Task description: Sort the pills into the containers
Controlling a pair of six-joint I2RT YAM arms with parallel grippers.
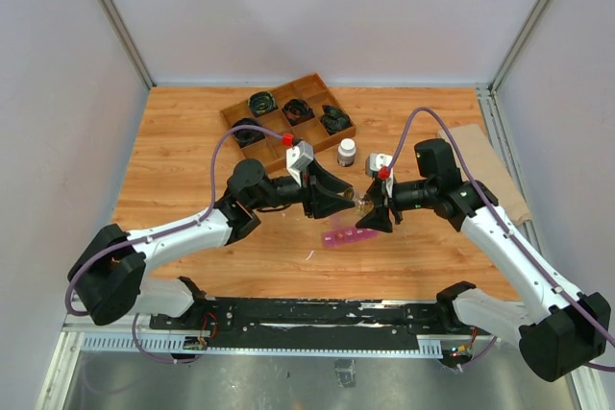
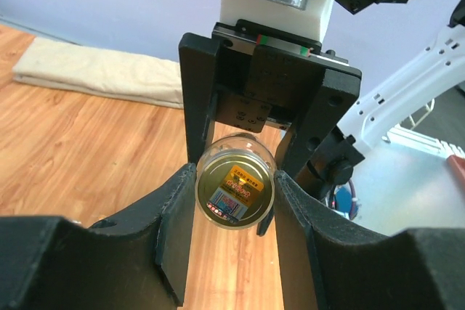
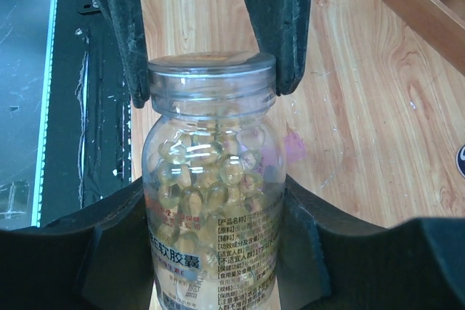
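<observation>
Your left gripper (image 2: 234, 197) and right gripper (image 3: 212, 230), joined on the clear glass jar (image 3: 211, 150), block the middle, seemingly above the translucent pink plastic strip (image 1: 343, 235). White-capped bottle (image 1: 347, 152) and brown wooden divided tray (image 1: 312, 91) crowd behind; wooden table (image 1: 187, 146) lies open far left.

"What sort of table is it?"

"A wooden table (image 1: 192, 156), orange-brown planks."

"And what's sitting on it?"

"A divided wooden tray (image 1: 270, 89) at the far middle, with a white-capped bottle (image 1: 347, 152) just beside its right corner. A pink pill strip (image 1: 344, 235) lies nearer the front, and a folded cloth (image 1: 490, 165) lies along the right edge."
</observation>
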